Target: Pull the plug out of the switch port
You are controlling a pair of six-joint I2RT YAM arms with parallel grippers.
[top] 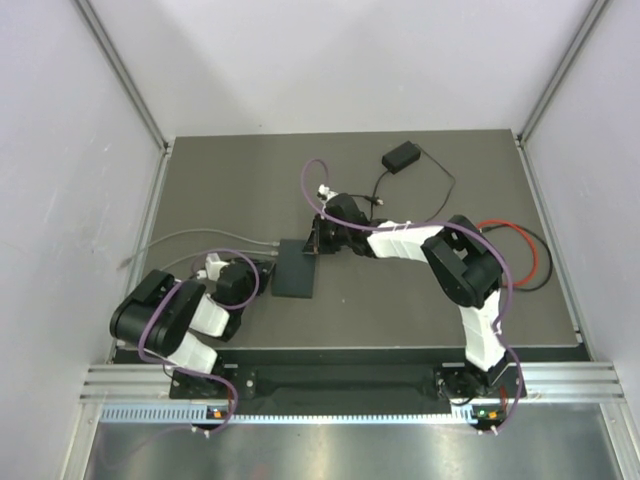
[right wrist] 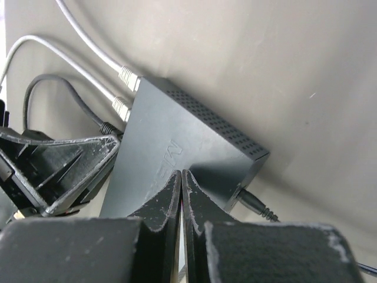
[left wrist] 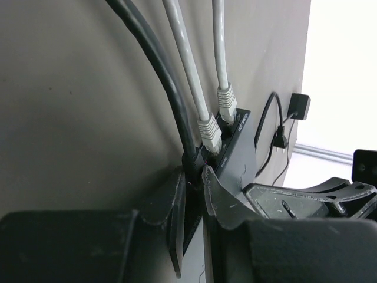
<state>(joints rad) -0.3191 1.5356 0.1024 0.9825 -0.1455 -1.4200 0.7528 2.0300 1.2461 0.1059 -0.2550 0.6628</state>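
Low in the left wrist view, the left pincer (left wrist: pixel 193 174) is clamped on the black plug (left wrist: pixel 189 159), not yet pulled from the switch (left wrist: pixel 240 156) lying central on the counter (top: pixel 400 300), with grey plugs (left wrist: pixel 209 131) seated beyond, while the right pincer (right wrist: pixel 181 175), closed empty, seems to pin it.

top view: even, diffuse light from overhead. pale walls (top: pixel 330 60) read bright and the table (top: pixel 400 300) mid-grey, with only soft shadows close under the arms. a metal strip (top: pixel 350 450) glares at 6 o'clock.
left wrist view: blown-out white at 3 o'clock. the jaws at 6 o'clock are dark and blurred, the gap between them lost in shadow. grey cables (left wrist: pixel 188 71) are sharp.
right wrist view: the switch (right wrist: pixel 177 135) is sharp with a dull sheen, casting soft shadow toward 4 o'clock. the near jaws are out of focus.
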